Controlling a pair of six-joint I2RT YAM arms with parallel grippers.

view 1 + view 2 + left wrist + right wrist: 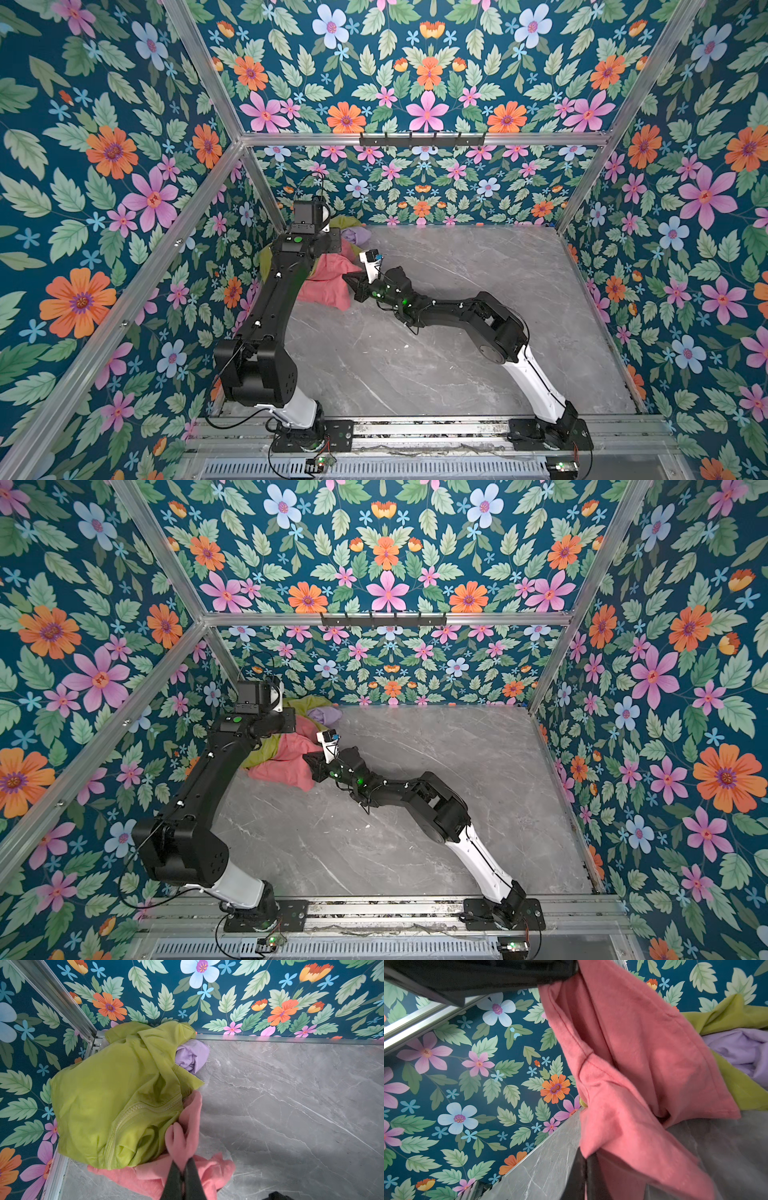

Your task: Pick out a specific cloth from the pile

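Note:
The pile sits in the table's far left corner. The cloth, coral-pink, is held up by both my grippers, in front of the yellow-green garment. The small lilac cloth is tucked against the back wall. In the left wrist view my left gripper is shut on a raised fold of the cloth. My right gripper reaches across from the right. It is shut on a hem of the cloth, pinched at the gripper's tips. The cloth hangs loose between the two grips.
Floral walls with aluminium posts close in the corner right behind the pile. A black hook rail runs along the back frame. The grey marble tabletop stretches right and forward of the pile.

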